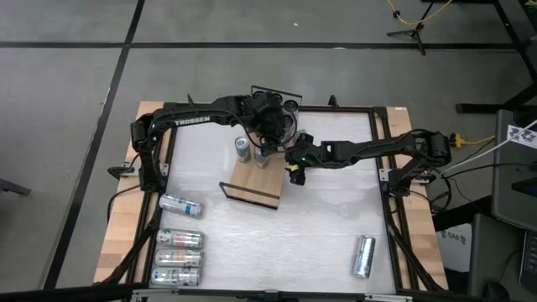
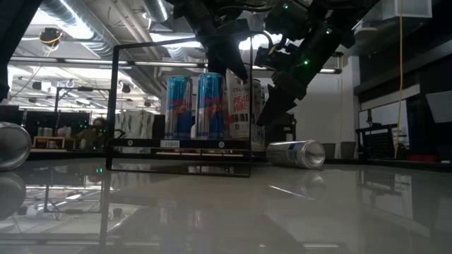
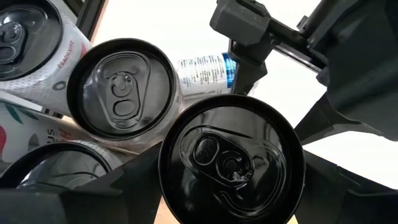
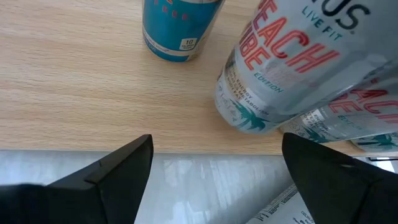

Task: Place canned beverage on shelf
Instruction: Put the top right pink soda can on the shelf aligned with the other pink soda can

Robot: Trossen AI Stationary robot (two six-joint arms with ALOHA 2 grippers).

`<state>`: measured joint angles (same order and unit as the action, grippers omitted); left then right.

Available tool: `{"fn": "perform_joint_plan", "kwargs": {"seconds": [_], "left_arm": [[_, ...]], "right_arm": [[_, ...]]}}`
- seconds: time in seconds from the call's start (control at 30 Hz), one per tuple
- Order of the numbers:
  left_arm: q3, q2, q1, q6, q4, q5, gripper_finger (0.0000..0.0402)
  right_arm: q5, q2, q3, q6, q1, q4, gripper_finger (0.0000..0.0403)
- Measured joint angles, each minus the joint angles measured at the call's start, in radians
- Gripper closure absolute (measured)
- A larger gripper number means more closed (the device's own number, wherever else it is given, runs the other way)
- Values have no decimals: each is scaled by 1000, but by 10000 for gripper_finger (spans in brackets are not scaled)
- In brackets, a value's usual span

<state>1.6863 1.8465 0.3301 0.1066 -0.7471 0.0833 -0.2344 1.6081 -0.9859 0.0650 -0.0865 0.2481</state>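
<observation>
Two dark arms reach in over the white desk (image 1: 319,210) and meet above the shelf (image 1: 252,180), a light-wood board with a black wire rail at each short end, lying toward the desk's far edge, a little to the left of its middle.

We see several cans standing upright on the shelf. In the low view two blue cans (image 2: 199,106) stand side by side with a white can with red lettering (image 2: 239,106) just beside them.

We find the left gripper (image 1: 262,153) directly above the shelf, looking down on a black can top (image 3: 231,158) that sits between its jaws. The jaws stand close at either side of that can, but we cannot tell whether they press it.

We find the right gripper (image 1: 295,172) at the shelf's right edge, its jaws spread wide and empty, facing the white can with red lettering and a blue can on the wood.

Four more cans (image 1: 178,247) lie on their sides near the desk's front left corner, and one silver can (image 1: 363,256) lies toward the front right corner.
</observation>
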Motion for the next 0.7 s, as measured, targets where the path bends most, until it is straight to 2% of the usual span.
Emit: {"fn": "perform_joint_plan", "kwargs": {"seconds": [0.7], "left_arm": [[0,0,-13,-2,1,-12,128]], "right_arm": [[0,0,0,0,0,1,52]]}}
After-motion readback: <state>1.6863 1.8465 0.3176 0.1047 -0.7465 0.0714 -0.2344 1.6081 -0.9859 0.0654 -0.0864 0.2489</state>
